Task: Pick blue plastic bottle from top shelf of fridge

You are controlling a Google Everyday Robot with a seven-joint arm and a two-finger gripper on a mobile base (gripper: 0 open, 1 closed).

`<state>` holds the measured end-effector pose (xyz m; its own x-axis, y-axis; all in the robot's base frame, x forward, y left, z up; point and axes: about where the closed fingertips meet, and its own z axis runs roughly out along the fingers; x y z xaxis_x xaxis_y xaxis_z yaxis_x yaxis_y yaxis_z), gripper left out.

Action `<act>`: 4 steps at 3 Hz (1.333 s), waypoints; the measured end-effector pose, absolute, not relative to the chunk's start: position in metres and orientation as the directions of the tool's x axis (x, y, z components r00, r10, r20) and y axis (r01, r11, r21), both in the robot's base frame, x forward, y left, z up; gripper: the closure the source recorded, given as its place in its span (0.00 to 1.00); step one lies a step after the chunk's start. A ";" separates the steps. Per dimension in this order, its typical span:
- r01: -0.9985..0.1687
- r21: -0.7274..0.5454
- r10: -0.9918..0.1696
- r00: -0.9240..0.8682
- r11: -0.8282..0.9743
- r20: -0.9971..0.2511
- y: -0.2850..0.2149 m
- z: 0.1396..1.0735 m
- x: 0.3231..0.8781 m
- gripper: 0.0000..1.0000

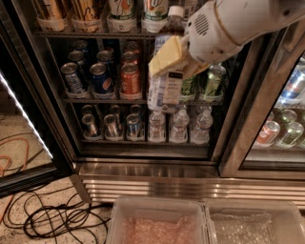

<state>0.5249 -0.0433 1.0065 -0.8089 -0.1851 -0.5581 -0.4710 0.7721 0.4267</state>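
My gripper (pixel 172 66), on a white arm coming in from the upper right, is shut on the blue plastic bottle (pixel 164 90). Its yellowish fingers (pixel 166 56) clamp the bottle's upper body. The bottle is tall, with a white cap (pixel 176 10), a dark neck and a pale blue-and-white label. It hangs slightly tilted in front of the middle shelf of the open fridge (pixel 143 169), off any shelf. The top shelf (pixel 95 34) is a thin dark wire rack above and to the left of the gripper.
White bottles (pixel 121 12) and tan bottles (pixel 50 12) stand on the top shelf. Soda cans (pixel 102 76) fill the middle shelf and small cans and water bottles (pixel 180 125) the lower one. The open door (pixel 24 124) is at left, cables (pixel 52 217) lie on the floor, and two clear bins (pixel 157 224) stand in front.
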 end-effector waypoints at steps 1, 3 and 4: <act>-0.467 0.436 -0.184 -0.816 0.769 -0.549 -0.042 0.998 0.524 1.00; -0.398 0.557 -0.262 -0.914 0.729 -0.311 -0.009 0.894 0.472 1.00; -0.394 0.567 -0.277 -0.918 0.723 -0.284 -0.005 0.883 0.461 1.00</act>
